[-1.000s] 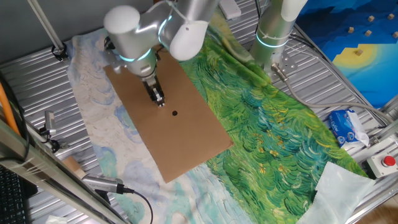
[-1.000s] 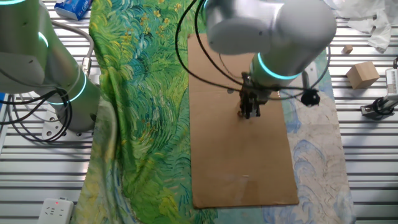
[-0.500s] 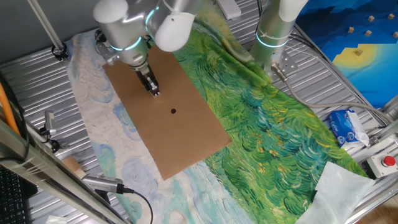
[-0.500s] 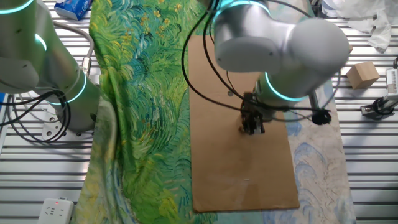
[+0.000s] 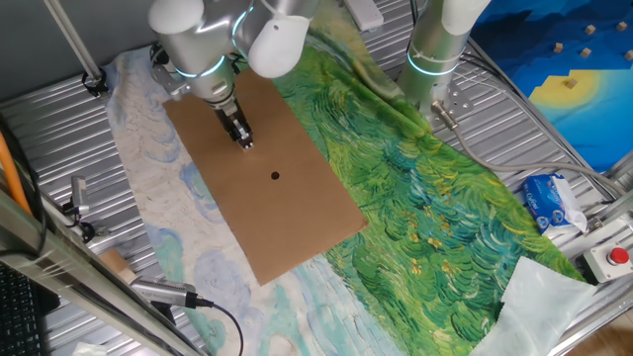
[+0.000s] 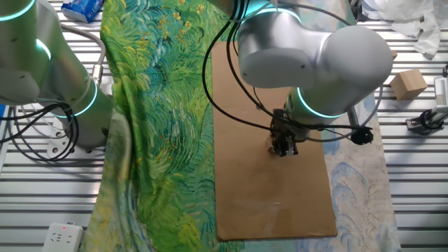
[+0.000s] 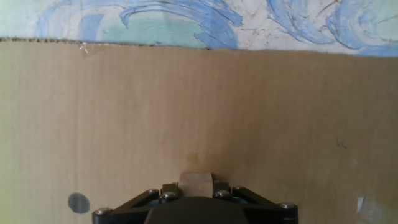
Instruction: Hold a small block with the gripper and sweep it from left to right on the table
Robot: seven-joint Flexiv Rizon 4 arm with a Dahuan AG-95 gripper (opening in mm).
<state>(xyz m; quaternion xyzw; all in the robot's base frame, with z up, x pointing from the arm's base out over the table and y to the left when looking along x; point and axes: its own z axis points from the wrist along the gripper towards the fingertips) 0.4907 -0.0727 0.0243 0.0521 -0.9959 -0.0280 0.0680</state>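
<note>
Item: small light-tan wooden cube, plain-faced, about as wide as the gripper tip. Location: on the brown cardboard rectangle, held between the jaws of the narrow black two-finger gripper, up-sheet from the cardboard's black dot and inside its edges.

Jaws: clamped on the cube's two opposite side faces; only its forward top edge shows in the hand view.

Handling, judged: light, rigid, not fragile; smooth faces may slip or twist under drag, so a square, flat-face hold suits it.

Support: ribbed grey metal worktop under swirly cloths.
</note>
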